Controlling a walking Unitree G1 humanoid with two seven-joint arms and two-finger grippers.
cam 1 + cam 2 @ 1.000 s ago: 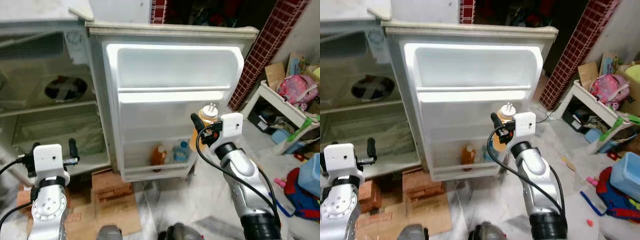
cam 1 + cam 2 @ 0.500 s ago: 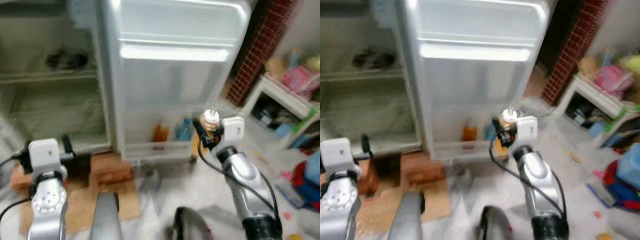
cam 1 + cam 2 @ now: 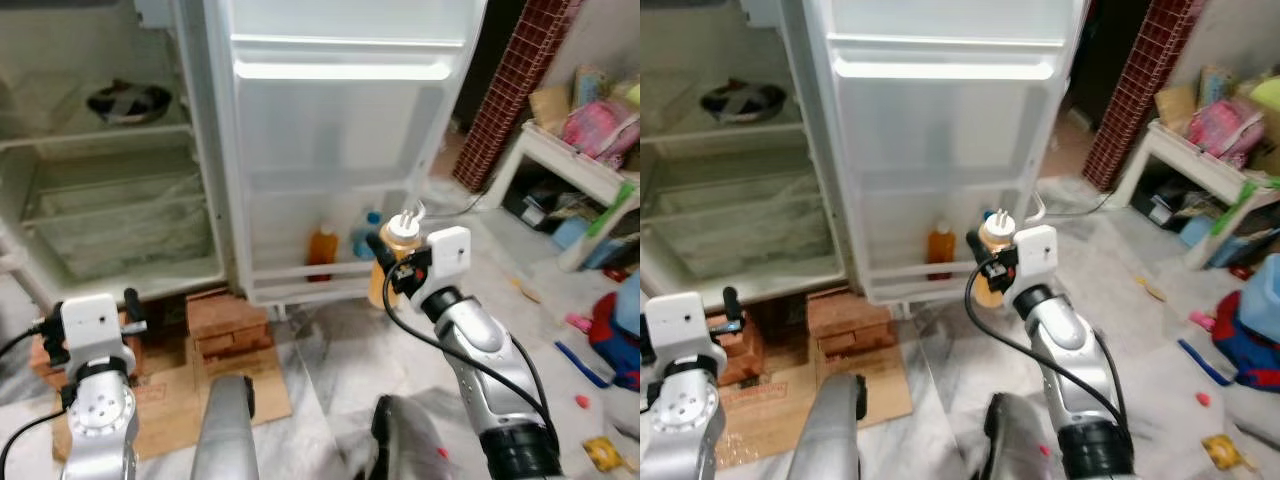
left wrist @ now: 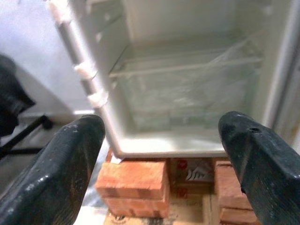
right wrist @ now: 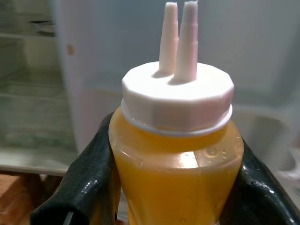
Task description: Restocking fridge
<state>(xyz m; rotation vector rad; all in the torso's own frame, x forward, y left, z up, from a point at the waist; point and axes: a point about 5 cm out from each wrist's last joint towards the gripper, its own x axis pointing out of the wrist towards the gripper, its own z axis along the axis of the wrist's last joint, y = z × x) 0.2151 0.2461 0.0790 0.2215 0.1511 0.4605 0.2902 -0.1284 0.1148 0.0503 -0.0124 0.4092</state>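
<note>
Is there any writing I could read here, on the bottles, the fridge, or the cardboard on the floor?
None can be read.
Squeeze bottle in the right gripper: no label on the side facing the wrist camera.
Orange bottle and blue bottle on the fridge door shelf: too small to read.
Cardboard under the fridge, between the bricks: a printed mark, too blurred to read.

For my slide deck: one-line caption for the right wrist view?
Right gripper holds a yellow sauce bottle with a white twin-spout cap, facing the open fridge.
</note>
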